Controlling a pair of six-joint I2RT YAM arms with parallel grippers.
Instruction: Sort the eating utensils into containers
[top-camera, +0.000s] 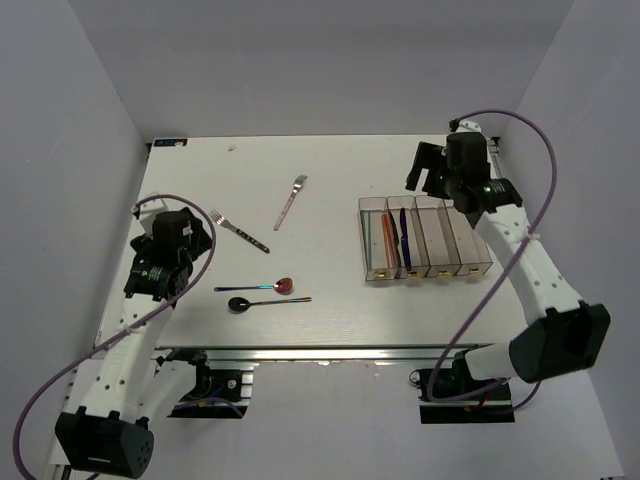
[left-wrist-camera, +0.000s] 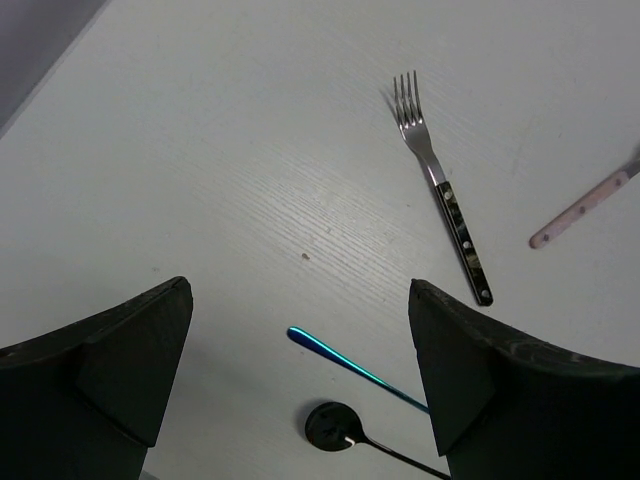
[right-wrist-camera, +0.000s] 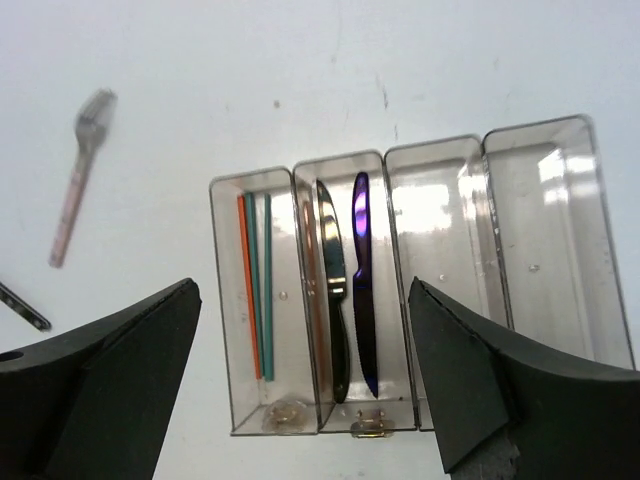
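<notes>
Four clear bins (top-camera: 437, 235) sit joined in a row on the right side of the table (top-camera: 330, 160). Your right gripper (top-camera: 432, 172) hovers over their far end, fingers (right-wrist-camera: 110, 390) spread wide with nothing between them. Look down through the right wrist camera: the chopsticks (right-wrist-camera: 257, 285), one orange and two teal, lie side by side in the leftmost bin. Two knives (right-wrist-camera: 350, 290), one dark and one purple-blue, lie lengthwise in the bin next to it. Over on the other side, your left gripper (top-camera: 160, 262) hangs above the left part of the table, fingers (left-wrist-camera: 100, 380) wide apart too, gripping nothing. Four utensils lie loose on the tabletop, well apart from the bins. There's a pink-handled fork (top-camera: 291, 201) toward the far middle and a dark-handled fork (top-camera: 238, 231) just right of your left gripper. Nearer the front edge lies a red-bowled spoon (top-camera: 255, 287) with a shimmering blue handle. A black-bowled spoon (top-camera: 268, 302) lies just beside it on the near side, roughly parallel. From the left wrist you see the dark-handled fork ahead with its tines pointing away. The blue handle tip and the black bowl show low in that view, between the fingers.
</notes>
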